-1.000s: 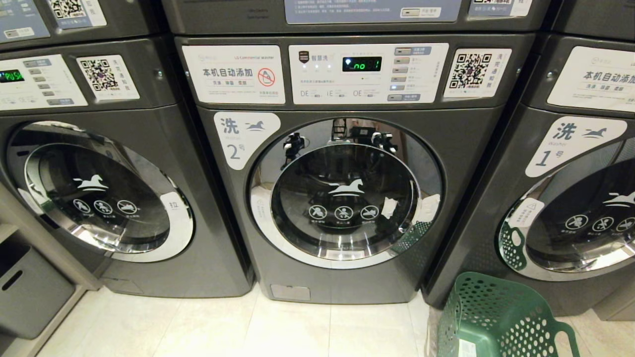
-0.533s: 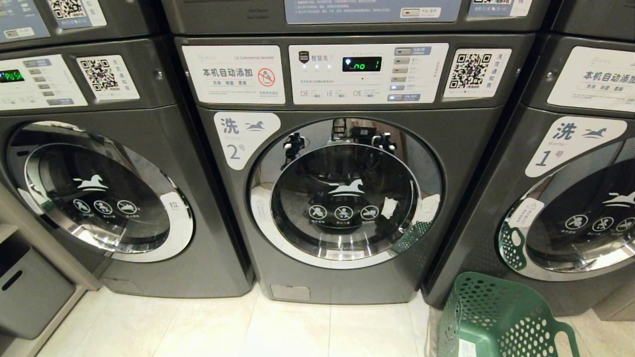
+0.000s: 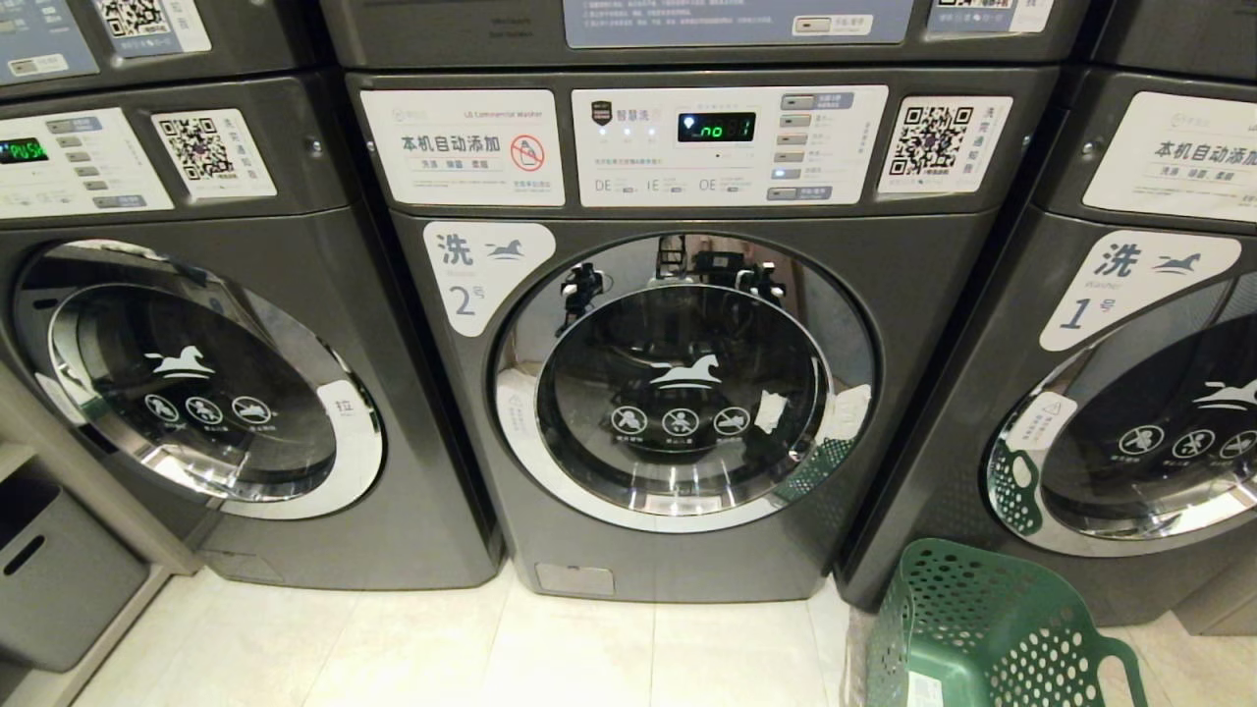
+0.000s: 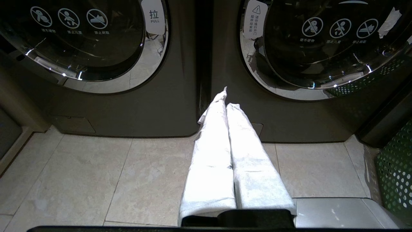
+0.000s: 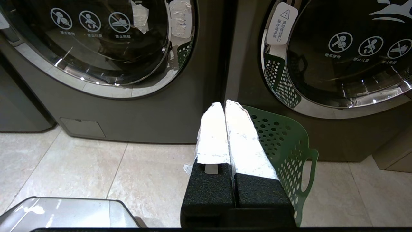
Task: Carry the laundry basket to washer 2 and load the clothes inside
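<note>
Grey steel fronts fill the head view: washer 2 [image 3: 678,334] stands in the middle of the frame with its round glass door [image 3: 683,383] closed, a "2" label [image 3: 478,270] at the door's upper left and a lit green display [image 3: 716,126] on the white control panel above. Another washer [image 3: 196,373] with a closed door sits at the left of the frame, and washer 1 [image 3: 1139,393] at the right, its number label in the upper left part of its front. The green perforated laundry basket [image 3: 982,633] stands on the pale tiled floor [image 3: 442,648] in the lower right corner of the head view, just beside the foot of washer 1 and to the right of washer 2's base; what it holds cannot be made out. Neither arm shows directly in the head view. In the left wrist view the left gripper [image 4: 227,100] has its white-wrapped fingers [image 4: 209,161] pressed together with nothing between them, hanging low above the floor and pointing at the gap between two washer fronts. In the right wrist view the right gripper [image 5: 224,106] is likewise pressed together and empty, its tips in front of the basket's rim, which lies at the centre right of that frame against washer 1's base.
</note>
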You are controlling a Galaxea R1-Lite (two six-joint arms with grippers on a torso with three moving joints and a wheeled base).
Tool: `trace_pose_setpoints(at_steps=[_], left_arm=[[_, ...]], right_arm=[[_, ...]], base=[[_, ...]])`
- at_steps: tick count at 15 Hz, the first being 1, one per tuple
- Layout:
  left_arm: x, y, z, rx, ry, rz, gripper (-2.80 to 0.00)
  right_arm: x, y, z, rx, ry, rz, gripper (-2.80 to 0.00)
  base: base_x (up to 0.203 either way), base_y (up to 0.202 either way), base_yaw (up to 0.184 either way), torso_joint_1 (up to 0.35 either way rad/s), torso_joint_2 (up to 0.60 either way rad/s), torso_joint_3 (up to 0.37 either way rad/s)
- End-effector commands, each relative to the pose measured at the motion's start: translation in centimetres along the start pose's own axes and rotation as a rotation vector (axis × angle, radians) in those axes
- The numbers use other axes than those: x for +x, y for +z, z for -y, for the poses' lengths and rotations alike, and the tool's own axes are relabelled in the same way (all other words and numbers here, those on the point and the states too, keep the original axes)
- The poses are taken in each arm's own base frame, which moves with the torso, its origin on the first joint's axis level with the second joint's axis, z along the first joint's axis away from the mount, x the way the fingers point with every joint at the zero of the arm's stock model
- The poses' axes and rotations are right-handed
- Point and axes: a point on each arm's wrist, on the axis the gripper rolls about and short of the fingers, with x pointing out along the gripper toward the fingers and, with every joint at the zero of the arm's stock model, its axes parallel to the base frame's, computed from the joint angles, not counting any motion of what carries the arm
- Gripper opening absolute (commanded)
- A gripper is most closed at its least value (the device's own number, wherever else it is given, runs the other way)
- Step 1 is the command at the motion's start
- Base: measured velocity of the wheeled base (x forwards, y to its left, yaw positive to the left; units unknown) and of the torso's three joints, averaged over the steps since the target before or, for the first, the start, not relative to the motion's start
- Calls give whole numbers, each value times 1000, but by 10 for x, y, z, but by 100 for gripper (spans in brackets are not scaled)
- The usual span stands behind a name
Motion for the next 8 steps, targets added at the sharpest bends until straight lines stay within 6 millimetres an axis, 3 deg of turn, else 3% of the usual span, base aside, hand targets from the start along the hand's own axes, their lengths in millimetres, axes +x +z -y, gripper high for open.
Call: trace_pose_setpoints(at_steps=[1,8], left_arm=[[0,0,0,0,0,0,-280],[0,0,0,0,0,0,-280]], right_arm=[[0,0,0,-14,3,0,-280],[0,0,0,58,-3,-1,-280]], base=[[0,0,0,0,0,0],[0,0,0,0,0,0]])
